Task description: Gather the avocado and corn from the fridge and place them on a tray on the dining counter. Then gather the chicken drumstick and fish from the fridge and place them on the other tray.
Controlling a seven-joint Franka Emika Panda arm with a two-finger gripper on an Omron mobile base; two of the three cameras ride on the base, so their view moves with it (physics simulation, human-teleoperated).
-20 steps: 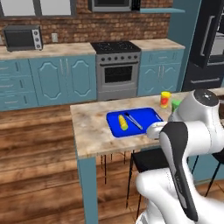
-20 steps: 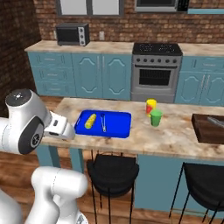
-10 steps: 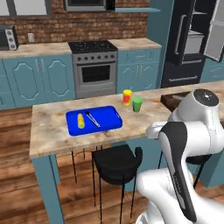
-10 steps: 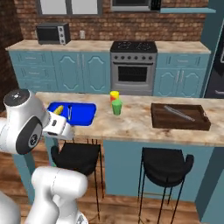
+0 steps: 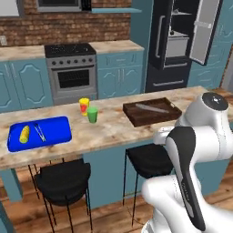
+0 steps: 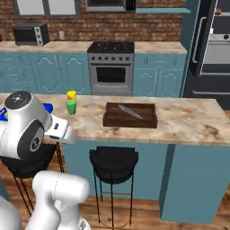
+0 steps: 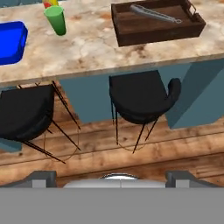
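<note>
From the left base view we saw the dining counter (image 5: pixel 113 129) carrying the other tray (image 5: pixel 152 112), a dark wooden board with a metal utensil lying on it. Left of that tray stood a green cup (image 5: pixel 92 114) touching a yellow cup (image 5: pixel 84 106), and farther left a blue tray (image 5: pixel 38 134) held the corn (image 5: pixel 24 134). Behind the counter the fridge (image 5: pixel 175 38) stood with a door open. From the right base view we found the wooden tray centred on the counter, the metal utensil inside it. In the hand view the gripper (image 7: pixel 111 178) hung empty with fingers spread wide, two black stools (image 7: pixel 140 96) below the counter edge.
</note>
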